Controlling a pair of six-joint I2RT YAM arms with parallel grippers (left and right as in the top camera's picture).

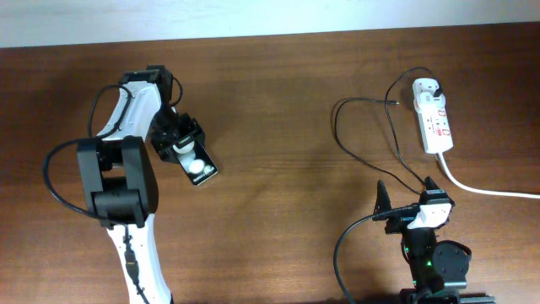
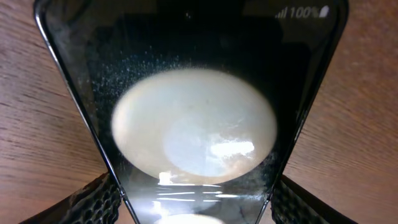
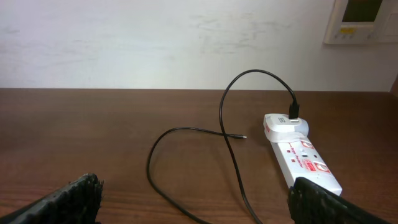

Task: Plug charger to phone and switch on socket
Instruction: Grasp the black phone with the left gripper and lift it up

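Your left gripper (image 1: 186, 155) is clamped on the flat black rectangular smartphone (image 2: 193, 56), its fingers (image 2: 93, 200) pressing both long edges at the bottom of the wrist view. A white round patch fills the phone's middle. Seen from overhead, that phone sits left of centre on the frame, above the brown wooden table (image 1: 278, 101). Your right gripper (image 1: 406, 192) stands wide apart, holding nothing, at lower right. Beyond it the thin black charger cable (image 3: 220, 115) loops on the wood. Its connector tip lies free, and its plug stands at the far end of the white power strip (image 3: 306, 160).
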